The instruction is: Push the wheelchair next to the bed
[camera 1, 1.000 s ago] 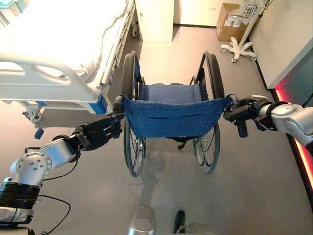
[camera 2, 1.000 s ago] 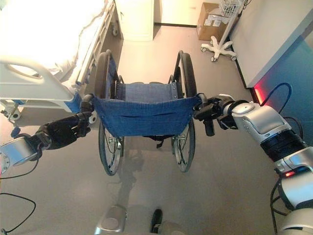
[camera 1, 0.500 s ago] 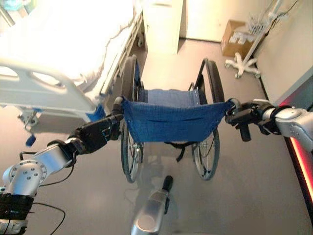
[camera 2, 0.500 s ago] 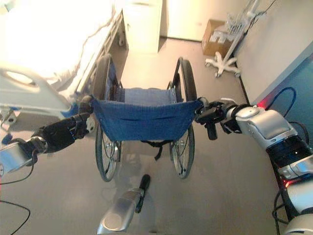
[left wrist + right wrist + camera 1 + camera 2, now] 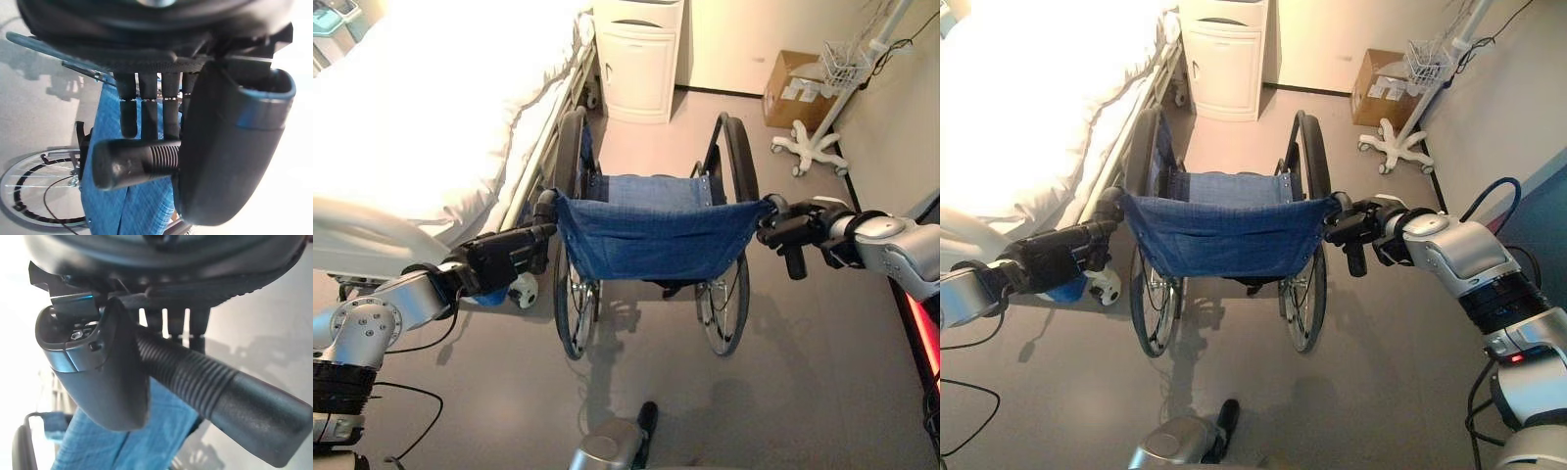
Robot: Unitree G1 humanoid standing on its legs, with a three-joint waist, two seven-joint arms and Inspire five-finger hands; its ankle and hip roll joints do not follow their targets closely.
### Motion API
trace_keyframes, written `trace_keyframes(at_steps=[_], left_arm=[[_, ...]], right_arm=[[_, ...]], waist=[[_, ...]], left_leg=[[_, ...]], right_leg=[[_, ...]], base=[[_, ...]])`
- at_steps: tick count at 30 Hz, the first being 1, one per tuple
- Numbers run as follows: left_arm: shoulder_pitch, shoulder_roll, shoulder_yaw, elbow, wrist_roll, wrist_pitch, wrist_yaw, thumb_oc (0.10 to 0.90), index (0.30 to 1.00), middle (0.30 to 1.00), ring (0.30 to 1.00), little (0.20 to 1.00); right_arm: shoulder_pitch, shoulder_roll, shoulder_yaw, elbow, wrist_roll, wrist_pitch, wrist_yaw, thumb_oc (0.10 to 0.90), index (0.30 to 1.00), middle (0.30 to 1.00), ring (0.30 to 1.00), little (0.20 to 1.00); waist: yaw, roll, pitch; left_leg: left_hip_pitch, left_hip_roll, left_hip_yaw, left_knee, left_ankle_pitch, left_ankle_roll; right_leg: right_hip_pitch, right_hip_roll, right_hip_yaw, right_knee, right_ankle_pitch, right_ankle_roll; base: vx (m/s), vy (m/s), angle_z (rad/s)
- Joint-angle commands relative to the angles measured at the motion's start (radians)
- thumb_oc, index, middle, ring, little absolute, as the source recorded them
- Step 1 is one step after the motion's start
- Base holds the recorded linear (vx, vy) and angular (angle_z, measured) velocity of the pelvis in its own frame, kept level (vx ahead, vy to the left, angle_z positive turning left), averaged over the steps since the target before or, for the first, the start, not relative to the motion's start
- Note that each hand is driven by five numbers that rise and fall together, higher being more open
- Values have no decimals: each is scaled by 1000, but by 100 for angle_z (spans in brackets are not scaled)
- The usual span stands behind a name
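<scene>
The wheelchair [image 5: 651,235], with a blue cloth back and black wheels, stands in front of me with its left wheel close to the side of the bed [image 5: 421,108]. My left hand [image 5: 499,259] is shut on the left push handle [image 5: 132,166], which lies between the fingers and the thumb [image 5: 225,147]. On the other side my right hand [image 5: 793,233] is shut on the ribbed black right push handle [image 5: 220,387], its thumb [image 5: 107,382] lying across the grip.
The bed's white footboard [image 5: 352,235] is at the lower left. A white bedside cabinet [image 5: 636,59] stands straight ahead against the far wall. A cardboard box [image 5: 793,88] and a wheeled stand [image 5: 813,152] are at the far right, and a wall [image 5: 891,127] runs along the right.
The whole view has shifted as I move forward. The wheelchair has rolled further along the bed's side, past the footboard and nearer the cabinet. Both hands keep hold of the handles.
</scene>
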Motion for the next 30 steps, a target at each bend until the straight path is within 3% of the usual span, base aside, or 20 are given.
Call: trace_keyframes(at_steps=[1,2,4,5,7,10,13,14,15,16,17,18,20,23,26,27,28,29,30], left_arm=[[-124,37,24,-48,-134,-175,-115,400,300,300,300,300],[-128,35,20,-49,-135,-178,-113,400,300,300,300,300],[-175,11,-30,-68,-139,-206,-80,400,300,300,300,300],[-184,6,-40,-70,-136,-210,-73,400,300,300,300,300],[-215,-8,-63,-78,-134,-210,-37,400,300,300,300,300],[-224,-20,-60,-72,-131,-207,-32,400,300,300,300,300],[-181,-38,-36,-89,-129,-192,-51,400,300,300,300,300],[-156,-40,-22,-108,-140,-189,-36,400,300,300,300,300],[-146,-42,-15,-114,-144,-188,-31,400,300,300,300,300],[-123,-49,-1,-125,-146,-185,-31,400,300,300,300,300],[-118,-51,1,-128,-148,-186,-30,400,300,300,300,300],[-94,-52,15,-133,-144,-190,-48,400,300,300,300,300],[-71,-52,40,-138,-137,-178,-68,400,300,300,300,300],[-43,-44,70,-144,-135,-163,-79,400,300,300,300,300],[-36,-34,85,-137,-135,-144,-94,400,300,300,300,300],[-37,-31,85,-137,-131,-139,-101,400,300,300,300,300],[-27,-35,87,-138,-115,-140,-119,400,300,300,300,300],[-9,-48,89,-145,-95,-145,-130,400,300,300,300,300],[-3,-51,90,-148,-89,-145,-134,400,300,300,300,300]], right_arm=[[-72,-22,-33,-179,-38,-285,150,400,300,300,300,300],[-73,-25,-34,-178,-38,-287,151,400,300,300,300,300],[-90,-56,-33,-174,-31,-297,139,400,300,300,300,300],[-93,-58,-32,-176,-30,-294,136,400,300,300,300,300],[-106,-79,-54,-215,-5,-248,129,400,300,300,300,300],[-122,-89,-58,-224,9,-230,132,400,300,300,300,300],[-125,-96,-48,-220,12,-218,142,400,300,300,300,300],[-115,-105,-48,-227,11,-218,148,400,300,300,300,300],[-111,-108,-47,-230,10,-218,147,400,300,300,300,300],[-100,-114,-41,-238,14,-221,130,400,300,300,300,300],[-98,-115,-39,-240,17,-222,125,400,300,300,300,300],[-87,-112,-37,-243,21,-229,111,400,300,300,300,300],[-80,-113,-40,-255,41,-224,100,400,300,300,300,300],[-70,-114,-44,-277,56,-202,84,400,300,300,300,300],[-70,-95,-47,-280,68,-183,56,400,300,300,300,300],[-73,-86,-45,-275,74,-178,40,400,300,300,300,300],[-64,-81,-49,-271,86,-184,16,400,300,300,300,300],[-45,-77,-61,-272,88,-192,4,400,300,300,300,300],[-38,-76,-65,-274,91,-194,-1,400,300,300,300,300]], waist=[[-58,42,-166],[-63,45,-161],[-118,47,-119],[-130,45,-113],[-173,28,-92],[-187,27,-99],[-196,34,-138],[-197,34,-147],[-198,31,-148],[-192,12,-141],[-191,11,-140],[-176,-5,-122],[-160,-10,-106],[-143,-4,-97],[-130,1,-92],[-126,7,-92],[-122,20,-92],[-117,33,-92],[-115,30,-91]], left_leg=[[-140,-19,-77,158,22,-137],[-136,-19,-83,162,17,-139],[-51,-17,-127,160,-69,-141],[-32,-17,-132,157,-85,-141],[57,-2,-158,168,-171,-138],[86,27,-156,190,-172,-143],[112,95,-169,294,-54,-197],[101,114,-157,366,17,-222],[89,117,-151,410,42,-229],[4,108,-121,615,112,-247],[-17,106,-118,643,116,-249],[-116,72,-98,830,132,-254],[-197,41,-91,904,120,-245],[-219,36,-93,854,109,-232],[-221,48,-92,707,112,-222],[-220,67,-88,606,124,-222],[-209,114,-73,400,160,-230],[-213,144,-78,282,192,-241],[-204,144,-77,262,199,-243]], right_leg=[[31,21,-11,-443,272,-35],[28,18,-10,-459,272,-36],[-87,-42,17,-569,393,3],[-112,-54,21,-583,426,15],[-195,-84,41,-631,520,58],[-198,-69,33,-601,503,45],[-176,-18,11,-559,441,-12],[-159,-9,-4,-557,425,-32],[-150,-9,-8,-558,421,-40],[-107,-17,-15,-566,410,-62],[-101,-16,-17,-566,408,-65],[-63,-21,-19,-561,398,-85],[-24,-14,-15,-558,390,-92],[7,3,-5,-559,378,-92],[40,30,17,-561,355,-96],[51,43,21,-559,339,-97],[78,63,24,-566,308,-100],[98,77,29,-571,284,-101],[105,74,31,-572,280,-101]], base=[[188,-32,60],[204,-73,66],[272,-137,61],[367,-177,69],[521,-229,67],[418,-183,57],[417,-193,60],[253,-144,40],[267,-227,33],[184,-189,18],[292,-278,0],[232,-175,-6],[296,-138,-9],[261,-29,-1],[216,11,2],[307,88,-10],[381,168,5],[314,159,17],[298,163,13]])
